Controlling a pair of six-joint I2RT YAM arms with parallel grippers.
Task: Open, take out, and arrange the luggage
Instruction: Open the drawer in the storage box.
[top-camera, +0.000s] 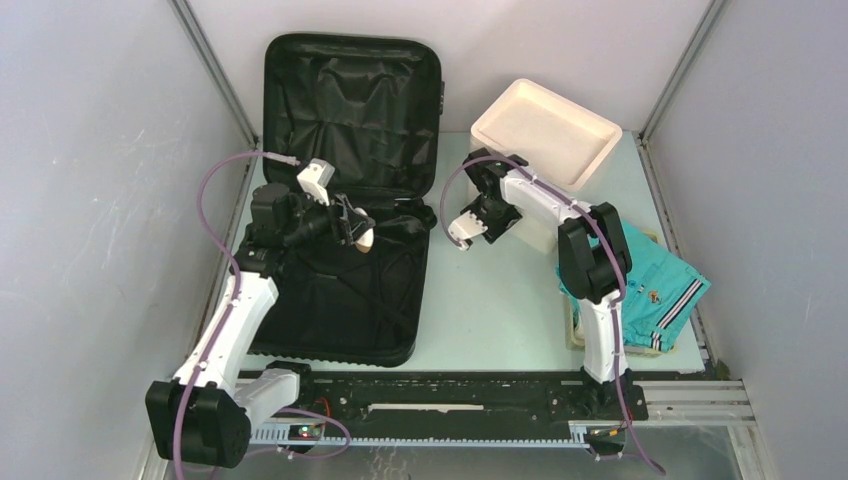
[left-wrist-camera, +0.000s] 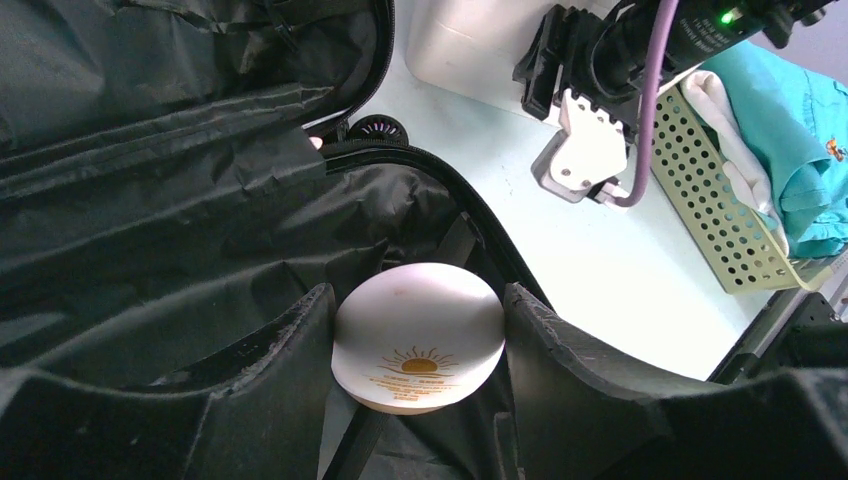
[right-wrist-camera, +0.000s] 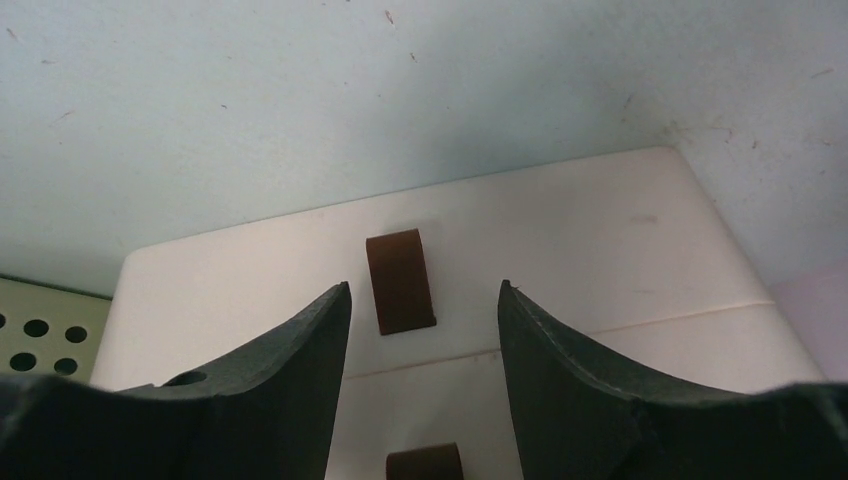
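Fingers (left-wrist-camera: 270, 370) of the left gripper (left-wrist-camera: 418, 300) clamp a white round tub (left-wrist-camera: 420, 340) above the luggage (top-camera: 345, 120), which lies open on the left of the table (top-camera: 490, 310), creased black lining showing, lid upright. The right gripper (right-wrist-camera: 423, 292) gapes before a white drawer box (right-wrist-camera: 580, 240).

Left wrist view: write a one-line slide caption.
Left gripper holds a round white container with a sun logo over the open black suitcase.

Orange sun emblem on white round container (left-wrist-camera: 418, 335); print beneath unreadable
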